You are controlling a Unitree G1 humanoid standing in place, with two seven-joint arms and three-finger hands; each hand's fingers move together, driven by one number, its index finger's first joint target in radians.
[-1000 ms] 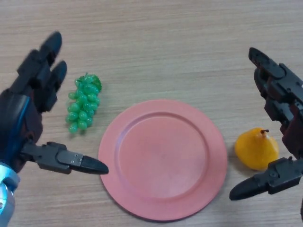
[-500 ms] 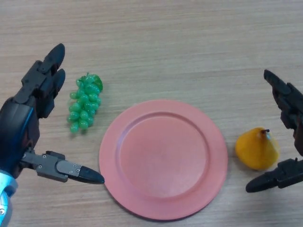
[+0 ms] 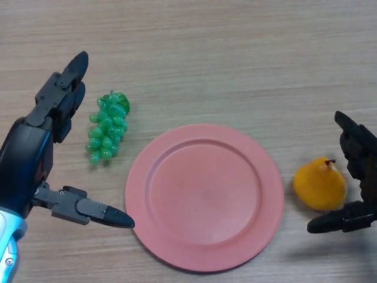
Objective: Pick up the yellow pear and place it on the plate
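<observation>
The left hand [image 3: 29,156] is seen at the left side, above the wooden desk [image 3: 224,53]. It is held open, with the fingers [image 3: 65,94] pointed away from the robot and the thumb [image 3: 88,209] stuck out toward the plate. Nothing is held in it.

Just to the right of the left hand's fingers, a bunch of green grapes [image 3: 106,130] is laid on the desk. The grapes are close to the fingers, but they are not touched.

To the right of the thumb tip, a round pink plate [image 3: 150,236] is set flat on the desk. The thumb tip is seen just beside the plate's left rim. Nothing is seen on the plate.

Further right, the yellow pear [image 3: 320,184] is found on the desk, just past the plate's right rim and not on it. A small dark stem is seen at its top.

The right hand [image 3: 356,156] is seen at the right edge, partly cut off. It is held open around the pear: the fingers are placed beyond the pear and the thumb [image 3: 339,221] is placed on its near side. The pear is set between them and is not squeezed.
</observation>
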